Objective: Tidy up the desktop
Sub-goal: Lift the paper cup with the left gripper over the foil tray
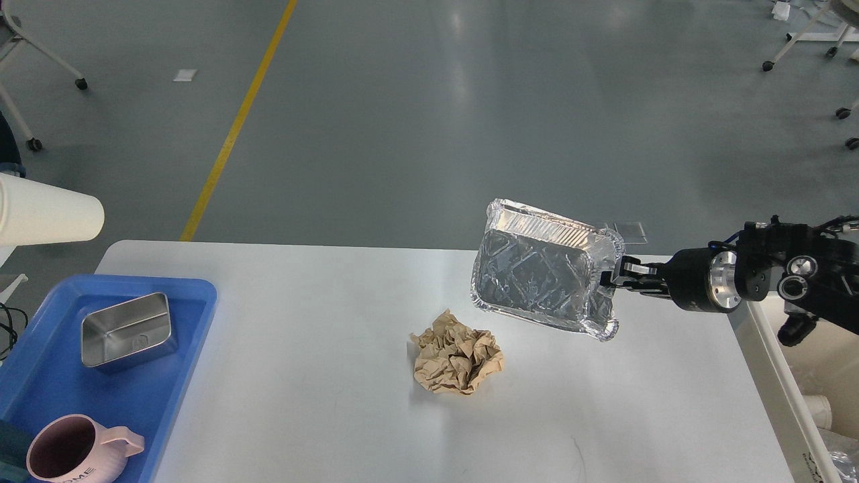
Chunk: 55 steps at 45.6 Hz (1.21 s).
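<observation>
The white desktop [322, 402] fills the lower part of the head view. My right gripper [619, 276] comes in from the right and is shut on the rim of a silver foil tray [537, 278], which hangs tilted above the desktop's far right part. A crumpled ball of brown paper [458, 362] lies near the middle of the desktop. At the left edge of the view a white paper cup [47, 218] lies on its side in the air. My left gripper is out of view beyond that edge.
A blue plastic tray [194, 315] sits on the left of the desktop, holding a metal box [127, 331] and a pink mug [74, 449]. A white bin [772, 376] stands beside the right edge. Grey floor with a yellow line [235, 127] lies beyond.
</observation>
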Tool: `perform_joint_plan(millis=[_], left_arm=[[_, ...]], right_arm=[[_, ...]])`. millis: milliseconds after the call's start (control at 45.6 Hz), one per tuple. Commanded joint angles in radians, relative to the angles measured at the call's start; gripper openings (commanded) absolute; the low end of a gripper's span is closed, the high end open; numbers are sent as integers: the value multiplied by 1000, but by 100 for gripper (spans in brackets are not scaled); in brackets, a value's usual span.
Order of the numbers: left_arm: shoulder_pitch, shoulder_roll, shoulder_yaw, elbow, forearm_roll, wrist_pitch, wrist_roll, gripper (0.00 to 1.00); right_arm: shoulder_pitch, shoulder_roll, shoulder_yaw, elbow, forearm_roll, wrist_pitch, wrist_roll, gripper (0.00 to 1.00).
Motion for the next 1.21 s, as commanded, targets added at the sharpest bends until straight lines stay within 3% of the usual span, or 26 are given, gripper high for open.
perform_joint_plan(millis=[0,110,176,373,505,592,878,1185], left_arm=[[-6,84,0,4,-27,-40,-21,0],[-14,89,-5,13,-30,-49,0,0],[-34,78,-7,16,-30,-49,36,0],[-204,-61,-8,24,-30,-66,256,0],[-372,-271,-5,86,-15,-133,417,0],[-462,-425,10,148,10,-170,479,0],[-597,-869,21,430,149,-299,504,3],[-690,-1178,119,565,194,-314,504,5]], right_arm=[[1,0,0,-2,0,0,0,0],[1,0,1,0,0,0,0,0],[1,0,1,0,0,0,0,0],[1,12,-2,0,4,14,-3,0],[-2,29,-14,3,3,22,-5,0],[-2,31,-25,5,-6,54,-5,0],[44,104,-146,1,-34,71,-1,0],[102,190,-247,-34,-43,74,-3,0]])
